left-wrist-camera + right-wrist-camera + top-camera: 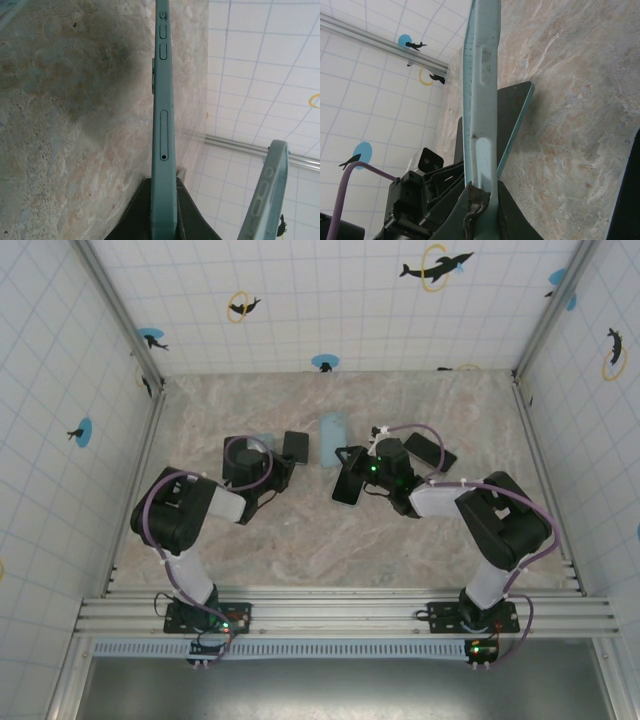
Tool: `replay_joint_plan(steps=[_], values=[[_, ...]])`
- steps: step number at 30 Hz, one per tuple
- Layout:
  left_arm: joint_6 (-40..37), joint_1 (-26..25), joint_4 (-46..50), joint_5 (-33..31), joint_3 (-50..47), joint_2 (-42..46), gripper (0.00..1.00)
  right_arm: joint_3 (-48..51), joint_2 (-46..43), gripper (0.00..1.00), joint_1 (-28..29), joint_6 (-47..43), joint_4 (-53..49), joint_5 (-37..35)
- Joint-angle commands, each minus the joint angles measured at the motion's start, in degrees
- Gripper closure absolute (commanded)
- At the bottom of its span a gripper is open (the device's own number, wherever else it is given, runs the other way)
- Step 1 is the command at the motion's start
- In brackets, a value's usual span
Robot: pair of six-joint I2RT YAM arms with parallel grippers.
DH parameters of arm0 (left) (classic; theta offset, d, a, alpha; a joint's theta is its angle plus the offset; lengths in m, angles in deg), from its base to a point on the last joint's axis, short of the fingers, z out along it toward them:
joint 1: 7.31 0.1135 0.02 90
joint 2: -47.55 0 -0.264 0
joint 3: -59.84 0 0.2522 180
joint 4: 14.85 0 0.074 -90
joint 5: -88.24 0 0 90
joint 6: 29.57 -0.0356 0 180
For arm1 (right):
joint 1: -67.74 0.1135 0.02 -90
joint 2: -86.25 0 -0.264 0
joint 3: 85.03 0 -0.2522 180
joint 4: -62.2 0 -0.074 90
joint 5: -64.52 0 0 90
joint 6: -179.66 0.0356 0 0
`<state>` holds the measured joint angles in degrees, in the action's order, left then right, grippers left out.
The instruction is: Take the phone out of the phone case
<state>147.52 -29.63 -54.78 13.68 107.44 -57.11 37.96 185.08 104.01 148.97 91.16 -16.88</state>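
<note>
- Left gripper (164, 212) is closed narrowly on the bottom end of the phone (162, 125) and holds it on its edge above the table (75, 125).
- In the left wrist view the teal side of the phone faces the camera, with its buttons near the top and the card tray lower down.
- Right gripper (482, 202) is clamped on the light blue phone case (482, 75), which also stands on its edge, with a long cut-out on its side.
- Phone and case are apart: the phone is out of the case. In the right wrist view the phone (515, 115) shows its dark face and teal edge just behind the case.
- In the top view the left gripper (285, 458) with the phone (295, 445) and the right gripper (352, 475) with the case (347, 488) face each other near the middle of the table.
- The light blue object (332, 426) between them is the case in the right gripper.
- One dark flat device (430, 452) lies behind the right arm.
</note>
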Motion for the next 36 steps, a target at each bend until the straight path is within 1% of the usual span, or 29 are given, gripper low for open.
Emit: replay_joint_plan(steps=[1,4,6,9,13,15,17,20,24,28,36], values=[[1.3,0.5,-3.0,-0.2,1.4,-0.7,0.96,-0.8,0.7,0.98,-0.3,0.1,0.4,-0.1],[1.4,0.5,-0.9,-0.5,1.3,-0.8,0.95,-0.4,0.8,0.98,-0.7,0.5,0.7,0.1],[1.5,0.5,0.9,-0.5,1.5,-1.0,0.93,-0.2,0.9,0.98,-0.8,0.9,1.2,0.4],[1.5,0.5,1.5,0.4,2.1,-1.5,0.86,-0.2,1.2,0.97,-0.9,1.2,1.7,0.7],[0.6,0.5,4.8,0.3,2.5,-0.6,0.73,0.4,1.4,0.97,-0.9,1.6,2.3,1.1],[-0.1,0.5,6.9,-0.1,2.7,0.2,0.63,0.4,1.6,0.97,-1.1,1.8,2.6,1.3],[-1.4,0.5,10.2,-0.1,3.7,0.6,0.58,0.4,2.0,0.97,-1.1,2.2,3.0,1.6],[-3.2,0.4,15.1,-0.5,5.0,1.6,0.53,0.4,2.6,0.97,-1.1,2.7,3.2,1.9],[-4.1,0.5,18.4,-1.1,5.2,2.7,0.46,0.3,3.3,0.96,-1.2,3.0,2.8,2.1],[-4.5,0.4,20.7,-1.4,4.8,3.4,0.44,-0.6,3.9,0.93,-1.3,2.5,0.2,1.9],[-5.4,0.4,23.4,-2.3,3.2,5.1,0.41,-2.0,5.6,0.91,-1.2,2.0,-2.7,1.3]])
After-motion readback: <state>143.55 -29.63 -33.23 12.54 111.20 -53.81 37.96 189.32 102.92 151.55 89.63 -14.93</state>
